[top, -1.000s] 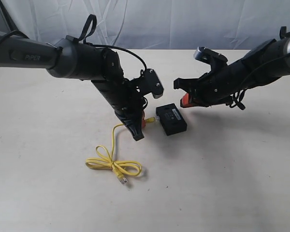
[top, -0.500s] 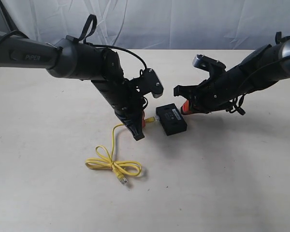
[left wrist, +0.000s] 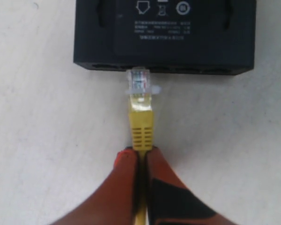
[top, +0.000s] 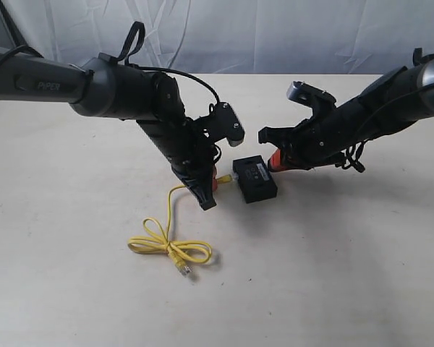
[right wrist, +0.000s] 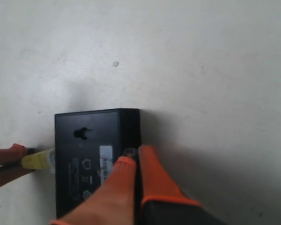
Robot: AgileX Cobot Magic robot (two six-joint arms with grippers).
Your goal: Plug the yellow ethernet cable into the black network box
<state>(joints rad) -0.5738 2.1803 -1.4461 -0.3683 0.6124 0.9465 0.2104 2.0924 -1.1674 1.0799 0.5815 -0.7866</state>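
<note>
Right end effector [top: 275, 159], clenched empty, has moved in against flat black plastic network box [top: 254, 178], bracing it while left end effector [left wrist: 141, 161] grasps thin yellow ethernet cable [left wrist: 141, 126], plug at port.

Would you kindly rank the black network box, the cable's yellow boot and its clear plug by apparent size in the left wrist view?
1. black network box, by far the largest, though cut off by the frame.
2. yellow boot.
3. clear plug, only slightly smaller than the boot; the two are close.
</note>
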